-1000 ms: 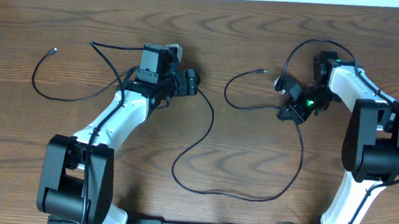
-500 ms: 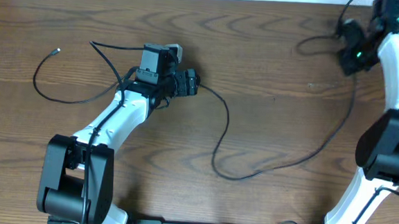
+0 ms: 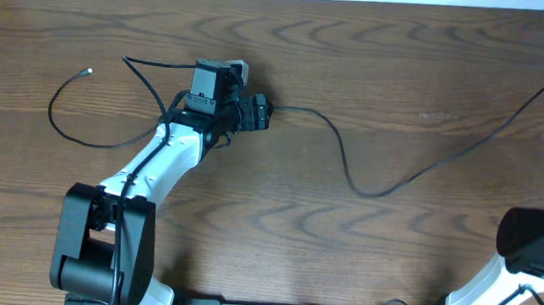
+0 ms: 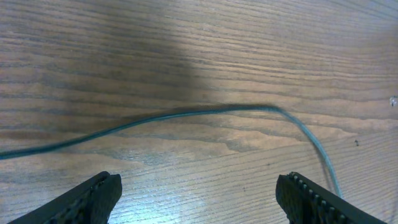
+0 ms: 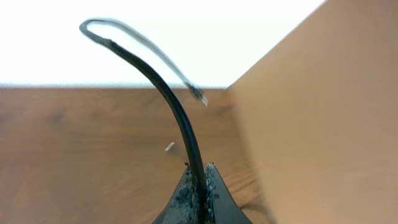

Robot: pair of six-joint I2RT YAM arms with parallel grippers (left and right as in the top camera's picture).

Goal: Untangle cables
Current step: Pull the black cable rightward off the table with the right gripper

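My right gripper [image 5: 199,182] clenches the long thin black cable [image 3: 374,193], strung across the brown wooden table [image 3: 340,270] to its far right corner, my left gripper [image 4: 199,190] gapes released above it, and the same cable's other end loops at left, separation, I judge, nearly complete.

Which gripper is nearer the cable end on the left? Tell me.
Left. The left gripper sits above the long cable; the right gripper holds the long cable far right.

Matt wood-grain table [image 3: 400,75], smooth plastic-sheathed cable [image 4: 186,112]
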